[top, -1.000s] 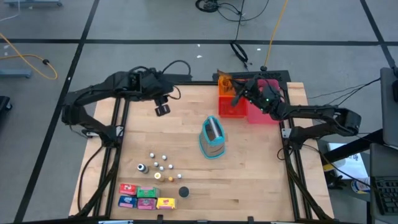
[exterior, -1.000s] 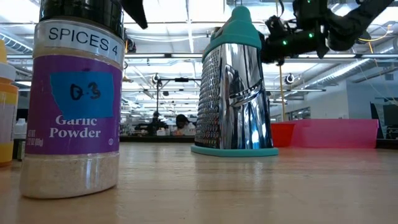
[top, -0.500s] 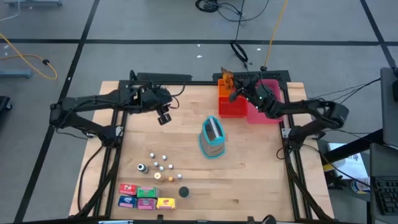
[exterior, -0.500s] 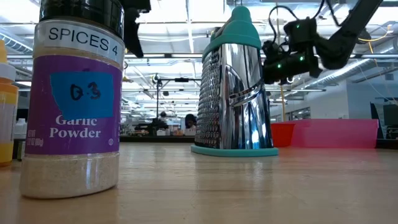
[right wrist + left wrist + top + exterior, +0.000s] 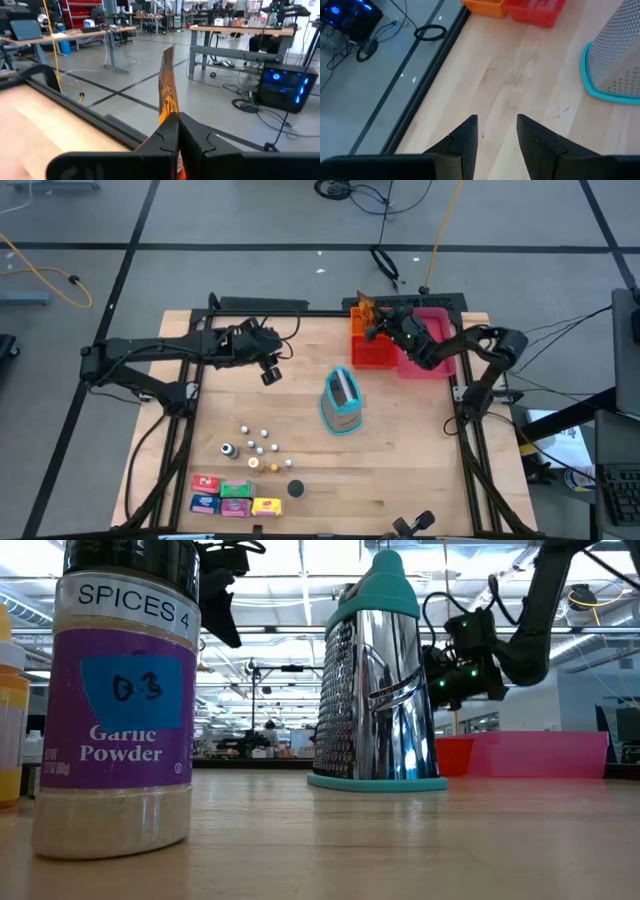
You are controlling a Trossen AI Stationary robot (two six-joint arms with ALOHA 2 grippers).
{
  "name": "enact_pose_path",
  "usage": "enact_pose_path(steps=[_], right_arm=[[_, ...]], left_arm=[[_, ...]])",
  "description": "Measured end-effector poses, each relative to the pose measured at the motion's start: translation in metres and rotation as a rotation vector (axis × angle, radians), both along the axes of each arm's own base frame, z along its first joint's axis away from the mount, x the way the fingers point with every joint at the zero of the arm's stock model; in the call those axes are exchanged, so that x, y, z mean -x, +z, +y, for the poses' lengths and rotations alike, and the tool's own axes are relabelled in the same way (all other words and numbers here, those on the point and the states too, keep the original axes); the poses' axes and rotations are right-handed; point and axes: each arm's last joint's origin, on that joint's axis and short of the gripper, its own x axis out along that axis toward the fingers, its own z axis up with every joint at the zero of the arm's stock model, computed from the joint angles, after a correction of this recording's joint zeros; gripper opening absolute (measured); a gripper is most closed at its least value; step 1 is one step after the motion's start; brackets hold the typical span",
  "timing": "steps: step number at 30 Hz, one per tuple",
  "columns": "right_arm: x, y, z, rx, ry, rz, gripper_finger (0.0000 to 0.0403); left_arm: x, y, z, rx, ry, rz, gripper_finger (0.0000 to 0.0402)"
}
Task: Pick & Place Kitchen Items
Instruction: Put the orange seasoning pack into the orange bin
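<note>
Left pincer (image 5: 268, 376) slides toward frame centre, fingers narrowly apart and empty; right pincer (image 5: 372, 332), clamping a thin orange packet (image 5: 167, 102), settles over the orange rectangular tray (image 5: 372, 352) — drop-off looks imminent.

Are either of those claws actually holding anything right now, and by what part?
The right gripper pinches a thin orange packet by its lower end. The left gripper is open and empty.

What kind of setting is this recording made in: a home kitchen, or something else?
Most likely a robotics lab or open workshop, not a kitchen. The wooden table stands on a grey floor with loose cables, and beyond it are rows of workbenches and a computer tower lit blue.
</note>
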Motion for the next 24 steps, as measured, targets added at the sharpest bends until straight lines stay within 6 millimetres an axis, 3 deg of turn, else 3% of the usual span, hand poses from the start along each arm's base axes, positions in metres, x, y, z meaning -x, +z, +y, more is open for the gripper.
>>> enact_pose_path(steps=[12, 24], right_arm=[[-0.002, -0.017, -0.003, -0.004, -0.045, 0.006, 0.0000], [-0.003, -0.021, -0.001, -0.031, -0.054, 0.027, 0.0000]], left_arm=[[-0.001, 0.001, 0.000, 0.004, -0.013, -0.018, 0.0136], [-0.002, 0.001, -0.002, 0.005, -0.021, -0.018, 0.0136]])
